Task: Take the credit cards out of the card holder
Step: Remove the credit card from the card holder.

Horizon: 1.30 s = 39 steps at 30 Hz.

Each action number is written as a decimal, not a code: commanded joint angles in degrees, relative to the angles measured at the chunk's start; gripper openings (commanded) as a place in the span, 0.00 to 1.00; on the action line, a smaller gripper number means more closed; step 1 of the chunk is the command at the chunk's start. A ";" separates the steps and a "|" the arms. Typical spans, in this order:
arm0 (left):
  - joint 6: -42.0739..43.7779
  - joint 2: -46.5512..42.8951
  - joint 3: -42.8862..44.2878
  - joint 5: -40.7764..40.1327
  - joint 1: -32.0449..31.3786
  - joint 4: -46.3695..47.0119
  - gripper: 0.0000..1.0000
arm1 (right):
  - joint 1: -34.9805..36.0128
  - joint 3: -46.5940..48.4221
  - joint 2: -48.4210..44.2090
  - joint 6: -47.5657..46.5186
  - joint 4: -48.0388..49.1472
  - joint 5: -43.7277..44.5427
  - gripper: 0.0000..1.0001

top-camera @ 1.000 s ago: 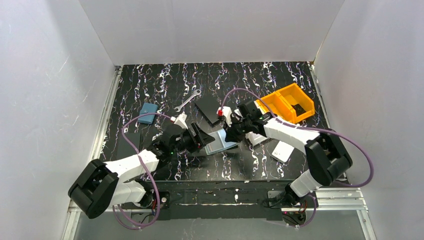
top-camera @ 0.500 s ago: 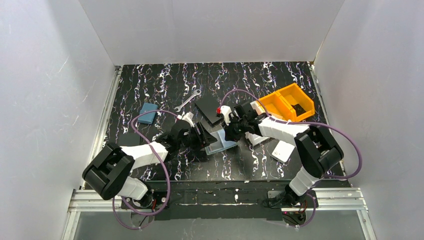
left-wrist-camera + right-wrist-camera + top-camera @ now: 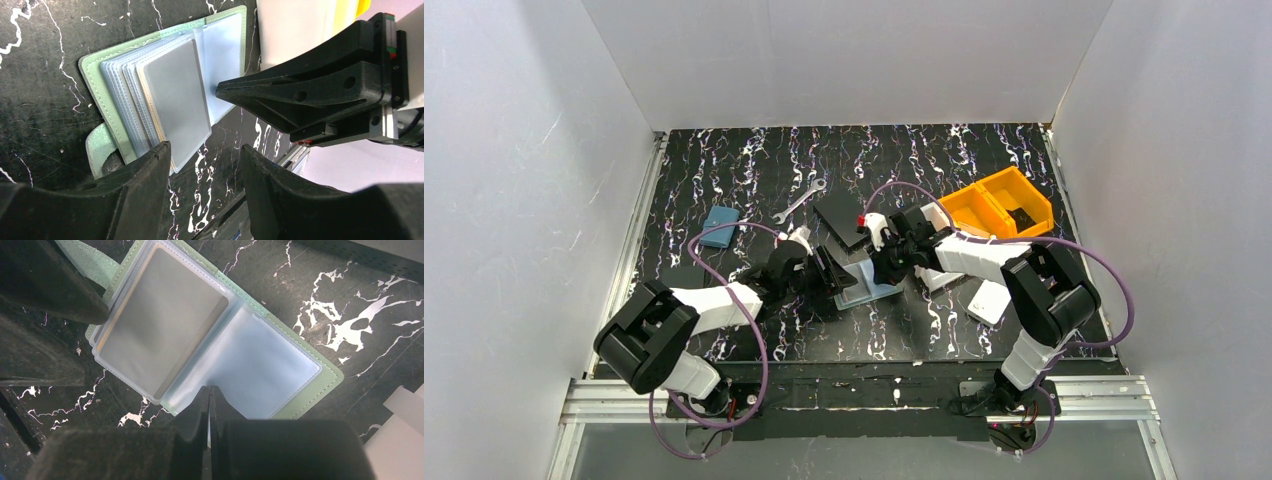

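The left arm had reached in farther than a second earlier, bringing the left gripper [image 3: 829, 272] up to the card holder [image 3: 867, 287] from its 9 o'clock. The holder lay open near the middle of the tabletop [image 3: 744, 160]. The left jaws stood wide, straddling the edge of the sleeved stack without gripping. The right gripper [image 3: 886, 262], at the holder's 1 o'clock, had its jaws closed together, tip at the clear sleeve by the fold. A grey-looking card [image 3: 175, 95] sat inside its sleeve. By this showing no card was out yet, and all the pulling remained.
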 commanded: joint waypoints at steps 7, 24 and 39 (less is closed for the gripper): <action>-1.09 2.04 1.54 -0.40 -0.24 -1.47 0.52 | 0.15 1.70 2.02 0.45 0.33 0.18 0.06; 0.57 0.57 2.21 0.58 -0.27 -1.68 0.47 | -0.27 2.53 4.24 0.51 -1.23 -0.90 0.06; 4.04 3.41 7.28 4.92 -0.18 -0.88 0.29 | -1.66 3.19 1.48 -0.64 -2.31 -6.11 0.10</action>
